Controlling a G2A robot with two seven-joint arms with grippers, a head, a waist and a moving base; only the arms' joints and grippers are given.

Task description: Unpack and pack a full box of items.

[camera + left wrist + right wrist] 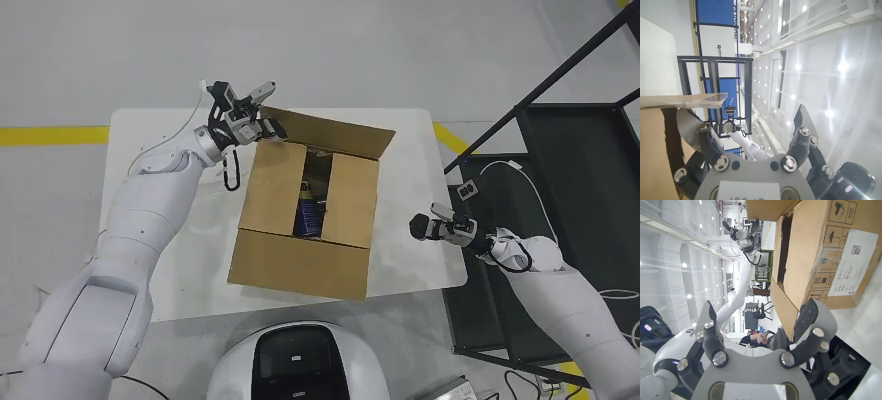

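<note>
Between the left fingers [687,123] and the right fingers [807,313], on the white surface [420,150], stands the cardboard box [352,200], much nearer the left pair. Its far flap [335,133] is raised and its near flap [298,265] is folded outward. The two side flaps lie over most of the opening and leave only a narrow slot down the middle. Through that slot show the items [308,216]: a dark blue pack or can, with something yellowish beside it on the side nearer the left fingers. What else lies under the flaps is hidden. Every item I can see is inside the box, so I judge that unpacking has not yet begun and the step in hand is opening the lid.

The left fingers are spread wide at the corner of the far flap. One is just beside the cardboard edge, though whether it touches I cannot tell, and the other is well clear. They pinch nothing. The right fingers are likewise spread and empty, level with the box's side wall and apart from it.

As I judge it, the next move calls for folding the far flap outward with the left fingers, while the right fingers stay still. A flap that springs back could catch the fingers going in.
</note>
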